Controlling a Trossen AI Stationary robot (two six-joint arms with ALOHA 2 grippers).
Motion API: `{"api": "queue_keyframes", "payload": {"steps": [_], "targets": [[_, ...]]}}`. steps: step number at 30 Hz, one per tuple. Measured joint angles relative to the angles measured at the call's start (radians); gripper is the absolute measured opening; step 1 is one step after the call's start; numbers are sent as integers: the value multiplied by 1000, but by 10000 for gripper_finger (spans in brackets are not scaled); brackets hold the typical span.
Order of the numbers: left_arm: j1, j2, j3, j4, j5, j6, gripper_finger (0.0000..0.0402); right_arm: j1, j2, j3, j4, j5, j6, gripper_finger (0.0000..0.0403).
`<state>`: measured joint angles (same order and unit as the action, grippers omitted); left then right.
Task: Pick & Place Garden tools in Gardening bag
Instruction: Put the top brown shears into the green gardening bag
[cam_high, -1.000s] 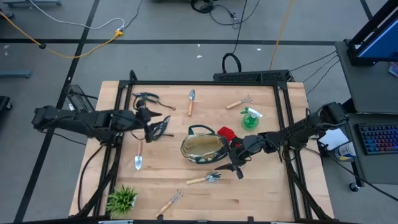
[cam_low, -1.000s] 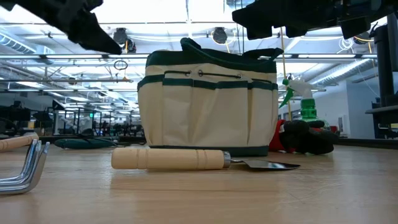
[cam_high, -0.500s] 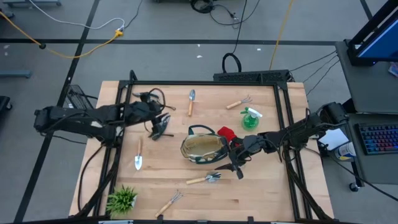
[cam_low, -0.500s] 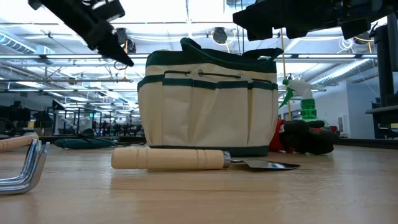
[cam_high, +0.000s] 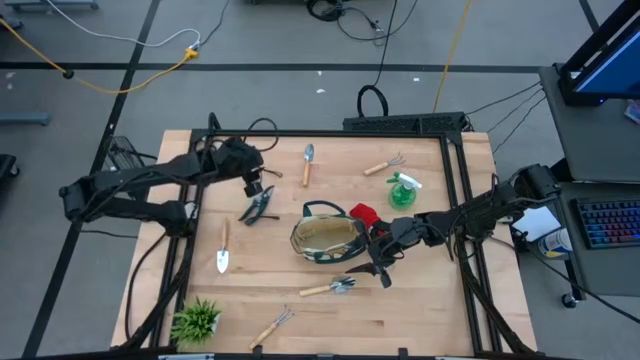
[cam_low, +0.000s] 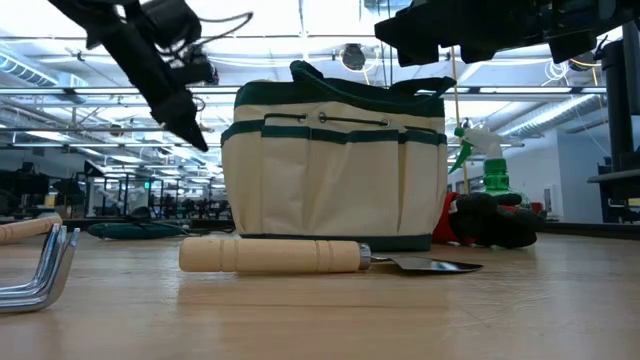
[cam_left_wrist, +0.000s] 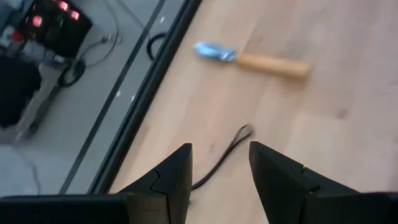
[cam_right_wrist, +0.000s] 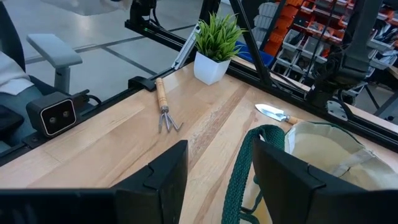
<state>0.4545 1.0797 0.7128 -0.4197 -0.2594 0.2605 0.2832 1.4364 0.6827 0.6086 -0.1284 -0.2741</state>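
The cream gardening bag (cam_high: 325, 238) with green trim stands open at mid table. My left gripper (cam_high: 257, 186) is open and empty above the table, left of the bag and just beyond the black pruners (cam_high: 258, 208). Its wrist view shows a wooden-handled trowel (cam_left_wrist: 252, 59) and a dark cord loop (cam_left_wrist: 224, 152) lying on the wood. My right gripper (cam_right_wrist: 217, 174) is open above the bag's near right side, and the green loop handle (cam_right_wrist: 239, 180) shows between its fingers. I cannot tell whether they touch it. Red-and-black gloves (cam_high: 364, 215) and a green spray bottle (cam_high: 402, 190) lie right of the bag.
A trowel (cam_high: 307, 162) and a rake (cam_high: 385, 165) lie at the far side, and a trowel (cam_high: 223, 248) lies at the left. A rake and a trowel lie near the front. A potted plant (cam_high: 195, 320) stands at the near left corner. A black frame borders the table.
My left gripper has swung from beside the pruners toward the table's far edge, and has tipped downward. The pruners have stayed on the table.
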Motion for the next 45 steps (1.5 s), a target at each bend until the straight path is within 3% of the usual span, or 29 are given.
{"api": "queue_keyframes", "payload": {"steps": [7, 25, 45], "targets": [[114, 89, 0, -4, 58, -3, 166, 0, 0, 0, 0, 0, 0, 171], [275, 301, 0, -43, 45, -43, 166, 0, 0, 0, -16, 0, -1, 171], [324, 450, 1, 34, 33, 49, 166, 0, 0, 0, -17, 0, 0, 171]]}}
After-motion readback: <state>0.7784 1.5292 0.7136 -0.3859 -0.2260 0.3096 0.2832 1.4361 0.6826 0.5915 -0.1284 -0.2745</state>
